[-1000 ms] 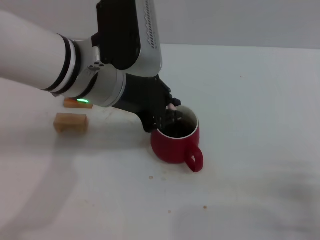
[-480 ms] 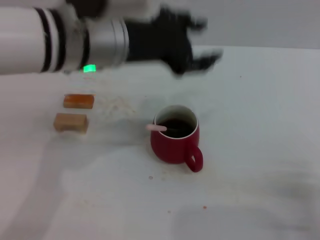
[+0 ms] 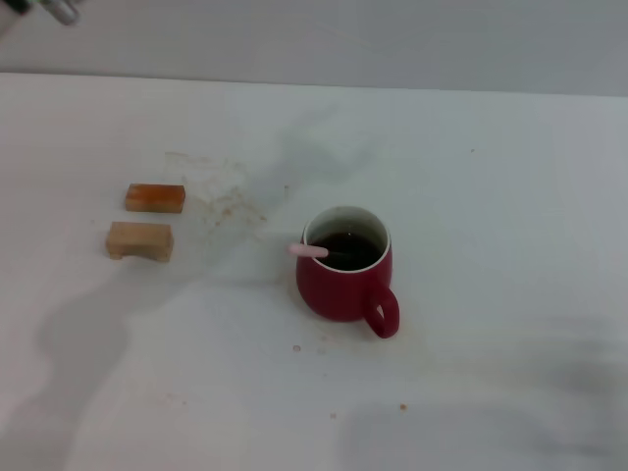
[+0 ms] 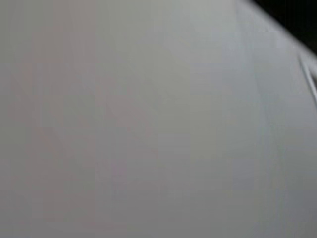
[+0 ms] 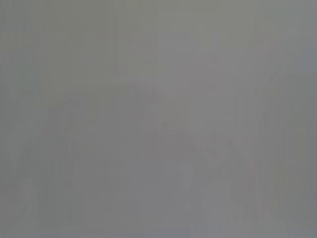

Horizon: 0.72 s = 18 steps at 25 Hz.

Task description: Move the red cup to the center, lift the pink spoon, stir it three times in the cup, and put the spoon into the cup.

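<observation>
1. Gone from above the red cup (image 3: 343, 267) is the left arm, which hung there half a second earlier; only a small grey scrap of it shows at the far left corner of the head view.
2. Neither end effector is in view, so the state of each cannot be told; both wrist views show only blank grey.
3. White worktop (image 3: 510, 196) carries everything, with brown specks scattered on it.
4. Red cup stands upright near the middle, well apart from that arm scrap, handle toward the robot.
5. Tan wooden block (image 3: 139, 239) and orange wooden block (image 3: 155, 197) lie side by side, closer to the arm scrap than the cup is.
6. Pink spoon (image 3: 310, 251) rests in the cup, its handle poking over the rim on the blocks' side.
</observation>
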Available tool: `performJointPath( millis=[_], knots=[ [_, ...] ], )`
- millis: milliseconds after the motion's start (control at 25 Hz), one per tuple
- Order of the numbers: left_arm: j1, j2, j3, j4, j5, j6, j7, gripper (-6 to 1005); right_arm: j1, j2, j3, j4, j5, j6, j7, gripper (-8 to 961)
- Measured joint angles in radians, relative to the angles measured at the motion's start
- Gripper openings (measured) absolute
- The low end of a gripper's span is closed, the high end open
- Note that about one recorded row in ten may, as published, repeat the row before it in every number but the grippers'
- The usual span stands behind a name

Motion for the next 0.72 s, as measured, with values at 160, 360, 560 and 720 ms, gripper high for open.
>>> performJointPath(
  millis=[160, 360, 560, 720],
  knots=[
    [0.048, -0.005, 0.057, -0.06, -0.097, 0.059, 0.296, 823, 0.005, 0.0, 0.0, 0.002, 0.0, 0.002, 0.0, 0],
    [0.058, -0.006, 0.128, -0.163, 0.043, 0.263, 0.443, 816, 0.008, 0.0, 0.0, 0.006, 0.0, 0.003, 0.0, 0],
    [0.011, 0.012, 0.105, -0.193, 0.059, 0.308, 0.272, 793, 0.009, 0.001, -0.011, 0.007, 0.0, 0.004, 0.0, 0],
    [-0.061, 0.059, 0.102, -0.197, 0.247, 0.329, -0.121, 794, 0.01, 0.001, -0.013, 0.006, 0.002, 0.005, 0.0, 0]
  ],
)
